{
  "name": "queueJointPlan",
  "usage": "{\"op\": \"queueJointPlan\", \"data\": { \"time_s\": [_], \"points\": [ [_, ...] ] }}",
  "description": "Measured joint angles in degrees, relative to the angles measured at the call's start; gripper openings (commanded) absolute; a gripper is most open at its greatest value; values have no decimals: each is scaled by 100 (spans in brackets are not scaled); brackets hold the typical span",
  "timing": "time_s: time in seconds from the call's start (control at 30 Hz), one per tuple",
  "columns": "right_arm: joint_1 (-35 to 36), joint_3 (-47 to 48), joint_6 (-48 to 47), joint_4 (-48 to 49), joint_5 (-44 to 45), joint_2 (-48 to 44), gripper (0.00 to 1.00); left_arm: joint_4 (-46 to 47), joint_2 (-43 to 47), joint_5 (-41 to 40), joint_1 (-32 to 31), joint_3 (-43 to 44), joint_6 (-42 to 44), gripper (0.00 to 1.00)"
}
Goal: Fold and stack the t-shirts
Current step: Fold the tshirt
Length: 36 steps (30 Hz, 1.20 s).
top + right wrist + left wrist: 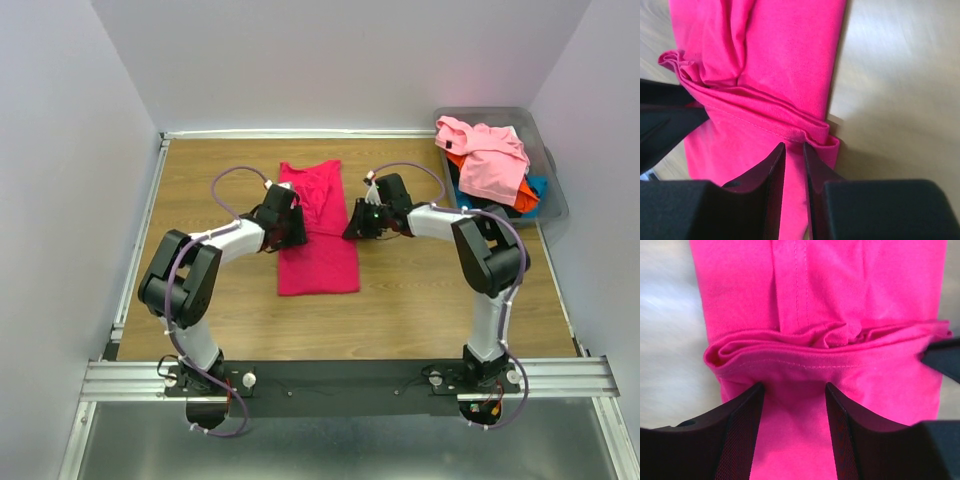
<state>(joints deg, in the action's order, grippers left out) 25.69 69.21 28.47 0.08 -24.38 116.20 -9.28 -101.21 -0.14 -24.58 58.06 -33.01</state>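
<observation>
While my left gripper [794, 386] stands wide over the red-pink t-shirt [865, 285], my right gripper [794, 146] looks narrow; if it holds cloth, I cannot tell.

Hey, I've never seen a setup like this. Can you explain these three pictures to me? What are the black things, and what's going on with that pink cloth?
These are two robot arms bolted to the near edge of a wooden table. The wide picture looks down from above and behind them. The other two pictures come from a small camera on each wrist, so the black fingers at the bottom belong to that arm.

A crimson t-shirt lies on the table, partly folded, with a bunched fold across it. The left gripper sits over the cloth with its jaws apart. The right gripper is at the shirt's side edge with its jaws almost together. I can't tell if it is pinching the cloth.

At the far right, a grey bin holds more t-shirts.
</observation>
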Motion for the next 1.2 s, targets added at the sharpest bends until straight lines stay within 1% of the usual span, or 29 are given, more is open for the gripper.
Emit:
{"op": "queueJointPlan", "data": {
  "time_s": [0.13,0.2,0.27,0.33,0.4,0.47,0.5,0.6,0.63,0.67,0.77,0.83,1.0,1.2],
  "points": [
    [-31,-660,-114,-289,118,-605,31,50,553,212,-391,-616,-133,61],
    [-31,-739,-225,-546,144,-776,32,-179,835,262,-538,-813,-179,61],
    [-44,-684,-328,-813,197,-844,32,-566,1008,208,-522,-767,-162,62],
    [-61,-553,-407,-1012,232,-861,32,-815,1073,188,-387,-573,-125,61],
    [-136,-221,-426,-1279,229,-850,32,-953,1130,157,-155,-229,-48,62],
    [-236,151,-435,-1355,219,-850,31,-922,1209,127,223,177,50,61],
    [-321,496,-437,-1399,201,-798,31,-890,1231,118,354,282,70,60],
    [-459,1373,-435,-1342,101,-505,28,-649,1174,151,852,713,186,51],
    [-490,1598,-417,-1351,72,-407,25,-570,1084,168,975,846,236,48],
    [-538,2044,-411,-1287,0,-146,24,-507,981,199,1054,975,280,46],
    [-568,2830,-345,-1246,-140,461,18,-280,487,341,1152,1342,382,35],
    [-566,3314,-304,-1283,-254,879,13,-149,-2,481,1180,1530,450,33],
    [-566,4247,-162,-1294,-522,1788,9,-61,-850,706,1207,1862,542,31],
    [-570,5110,87,-1224,-859,2645,5,96,-1504,870,1325,2341,605,29]
  ]
}}
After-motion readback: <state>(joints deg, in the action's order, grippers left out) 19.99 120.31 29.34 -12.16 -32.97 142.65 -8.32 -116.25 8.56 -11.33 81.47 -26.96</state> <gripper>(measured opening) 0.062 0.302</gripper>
